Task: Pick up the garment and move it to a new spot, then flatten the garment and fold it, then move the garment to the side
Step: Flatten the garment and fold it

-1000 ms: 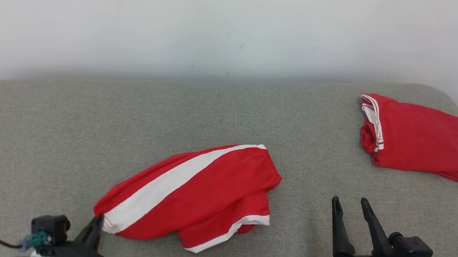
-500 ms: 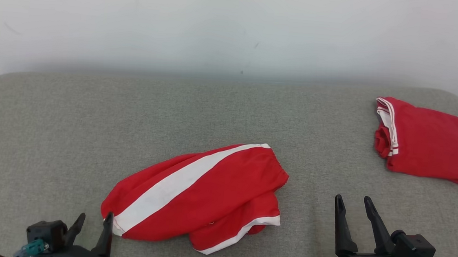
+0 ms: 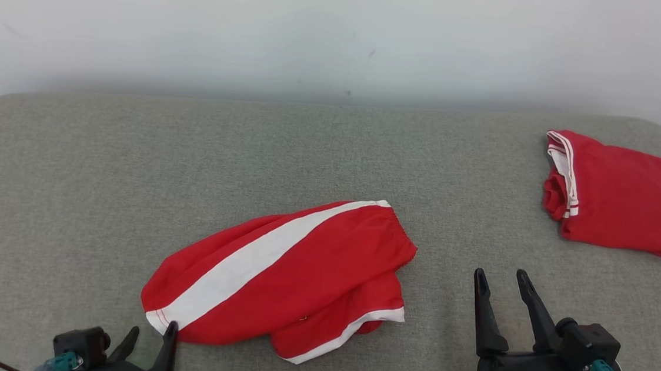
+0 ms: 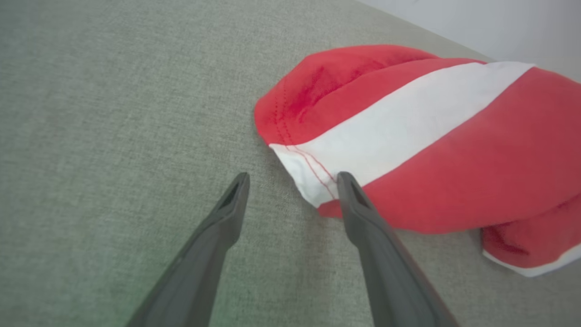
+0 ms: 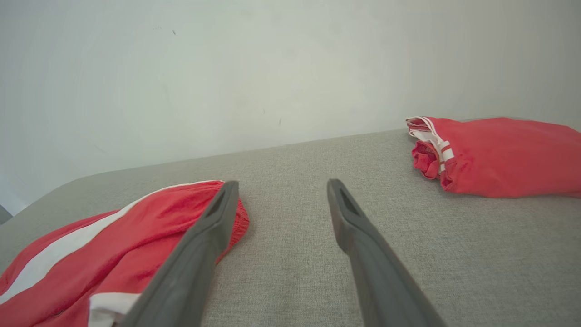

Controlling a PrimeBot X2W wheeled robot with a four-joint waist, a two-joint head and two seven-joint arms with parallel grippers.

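2 arms ready. Left gripper (image 3: 153,328) spread wide, empty, at 7 o'clock of the garment (image 3: 282,276), by its hem (image 4: 299,168). Right gripper (image 3: 500,274) also wide, at 4 o'clock, apart. Fabric looks light, limp, prob slippery; I'd pinch stitched hem & waistband (image 3: 400,238).

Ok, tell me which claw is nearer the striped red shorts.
Left. The left claw sits at the near hem corner of the striped red shorts; the right claw stands off to their right, grey cushion between.

High head view, low close wrist views, common garment (image 3: 300,266)
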